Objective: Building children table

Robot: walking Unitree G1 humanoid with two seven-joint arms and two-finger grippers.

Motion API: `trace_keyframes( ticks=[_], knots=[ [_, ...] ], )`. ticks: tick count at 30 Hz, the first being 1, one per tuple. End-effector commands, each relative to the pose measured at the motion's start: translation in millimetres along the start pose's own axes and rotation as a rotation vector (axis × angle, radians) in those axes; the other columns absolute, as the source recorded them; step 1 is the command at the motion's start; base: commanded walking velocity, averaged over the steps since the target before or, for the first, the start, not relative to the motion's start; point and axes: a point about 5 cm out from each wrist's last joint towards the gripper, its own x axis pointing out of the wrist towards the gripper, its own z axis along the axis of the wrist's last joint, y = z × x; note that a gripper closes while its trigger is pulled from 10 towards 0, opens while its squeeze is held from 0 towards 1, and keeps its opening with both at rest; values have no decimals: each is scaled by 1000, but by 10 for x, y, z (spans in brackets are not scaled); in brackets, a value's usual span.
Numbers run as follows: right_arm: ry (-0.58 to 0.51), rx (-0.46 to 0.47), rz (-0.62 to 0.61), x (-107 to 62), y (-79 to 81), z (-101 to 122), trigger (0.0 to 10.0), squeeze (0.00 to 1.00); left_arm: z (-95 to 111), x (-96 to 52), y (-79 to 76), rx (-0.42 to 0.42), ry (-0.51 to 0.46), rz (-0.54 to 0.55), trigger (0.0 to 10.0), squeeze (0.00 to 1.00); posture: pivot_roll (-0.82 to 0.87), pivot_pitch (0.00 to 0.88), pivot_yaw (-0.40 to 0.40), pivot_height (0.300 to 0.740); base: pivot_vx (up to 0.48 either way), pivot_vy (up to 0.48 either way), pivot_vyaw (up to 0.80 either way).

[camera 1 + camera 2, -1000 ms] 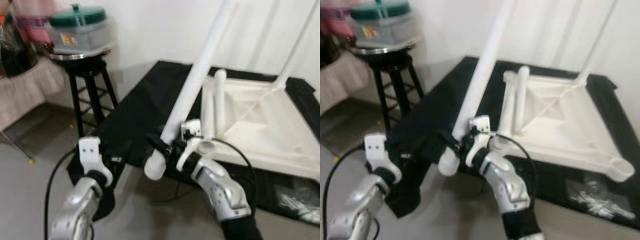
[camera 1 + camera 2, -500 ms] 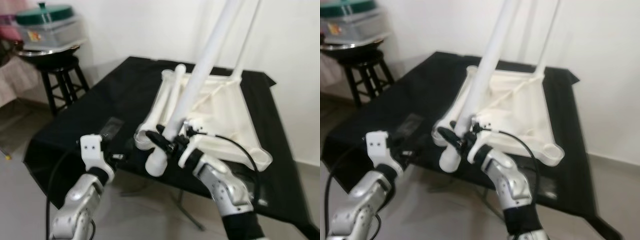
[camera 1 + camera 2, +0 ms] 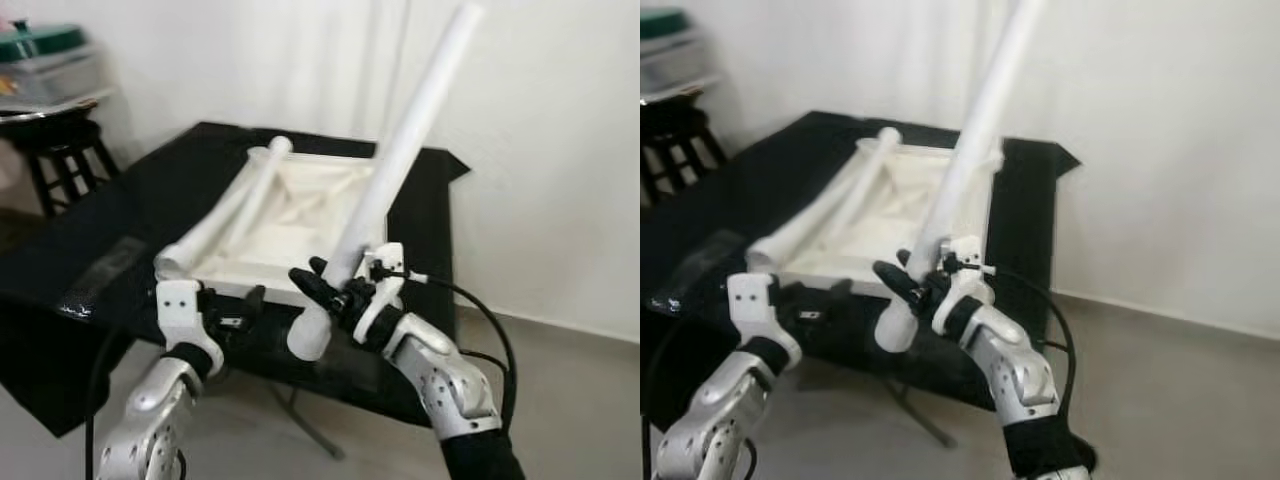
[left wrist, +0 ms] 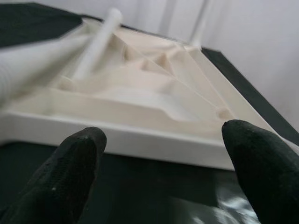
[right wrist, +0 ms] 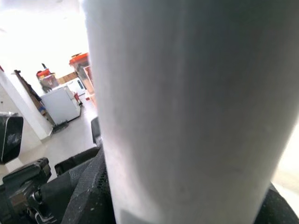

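Since the earlier frame my camera has swung right; the stool is now at the left edge of view. Right gripper [image 3: 335,292] clamps the white table leg [image 3: 400,170], tilted above the upturned tabletop [image 3: 290,215]. Left gripper [image 4: 161,161] spread, empty, facing its rim.

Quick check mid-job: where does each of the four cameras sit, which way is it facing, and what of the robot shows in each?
Left eye view: on the head, looking forward and down at the white tabletop on the black table; both silver arms show, the right gripper holding the white leg.
Right eye view: beside it, same scene.
Left wrist view: along the left gripper, its open fingers facing the tabletop's edge.
Right wrist view: pressed against the leg.
Shared: the tabletop in eye and left wrist views.
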Motion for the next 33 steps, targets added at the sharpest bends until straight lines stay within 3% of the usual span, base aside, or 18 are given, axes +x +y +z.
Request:
trace_keyframes(
  ticks=[1, 7, 11, 13, 16, 19, 26, 33],
  knots=[
    [-24, -12, 5, 10, 5, 74, 10000, 0, 13, 1, -11, 9, -1, -6, 10000, 0, -41, 0, 16, 740, 0, -480, 0],
    [-23, -15, 8, 4, 10, 82, 10000, 0, 13, -5, -15, 9, -1, -4, 10000, 0, -38, 0, 13, 740, 0, -480, 0],
    [-66, -36, -126, -11, -120, 172, 10000, 0, 10, -13, -12, 19, 1, 2, 10000, 0, -28, 0, 6, 740, 0, -480, 0],
    [-66, -36, -126, -11, -120, 172, 10000, 0, 10, -13, -12, 19, 1, 2, 10000, 0, -28, 0, 6, 740, 0, -480, 0],
    [-76, -216, -212, -5, -198, 276, 10000, 0, 17, -20, -2, 33, -4, 11, 10000, 0, -23, 0, 1, 740, 0, -480, 0],
    [53, -183, -90, -34, -180, 150, 10000, 0, 23, -28, 7, 44, -5, 19, 10000, 0, -24, 0, 4, 740, 0, -480, 260],
    [71, -300, -79, -49, -130, 36, 10000, 0, 29, -11, 12, 62, 10, 51, 10000, 0, -34, 0, 7, 740, 0, -479, 786],
    [75, -323, -78, -34, -142, 7, 10000, 0, -5, 14, -19, 96, 40, 39, 10000, 0, -35, 0, 9, 740, 0, -423, 788]
  ],
)
